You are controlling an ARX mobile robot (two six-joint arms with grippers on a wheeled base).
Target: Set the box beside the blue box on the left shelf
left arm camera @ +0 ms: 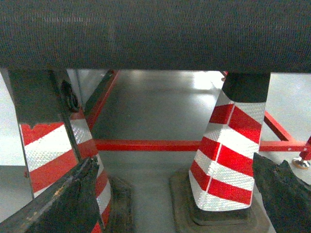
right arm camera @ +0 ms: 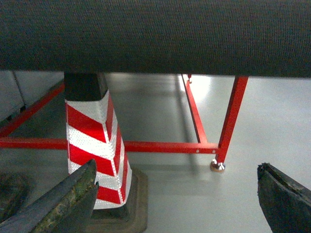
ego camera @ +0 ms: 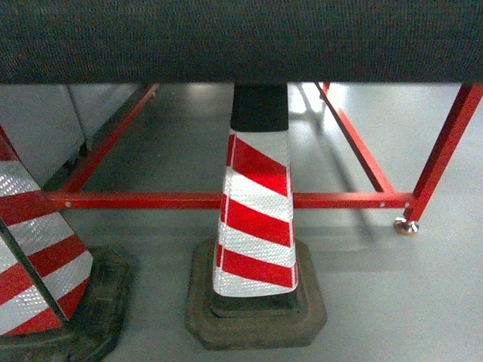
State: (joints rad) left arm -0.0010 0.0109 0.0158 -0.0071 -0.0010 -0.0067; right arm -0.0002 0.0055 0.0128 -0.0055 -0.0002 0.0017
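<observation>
A dark, rough-textured slab is filling the top of all three views, hiding whatever is above it. Below it, in the head view, a red-and-white striped cone is standing upright at the centre of the frame on a black base, on the grey floor. A second striped cone is showing at the lower left edge, only partly in frame. Behind both, a red metal frame is running across the middle, with a leg ending in a small foot at the right.

No arm is showing in the head view. In the left wrist view, the left gripper is sitting wide open, its two dark, worn fingers poking in at the lower left and lower right corners with nothing between them but the floor and cones beyond. In the right wrist view, the right gripper is likewise spread wide and holding nothing, its fingers at the bottom corners, the centre cone up left and the frame's leg upper right.

The blue box is not showing in any of the views, so I cannot tell where it is.
</observation>
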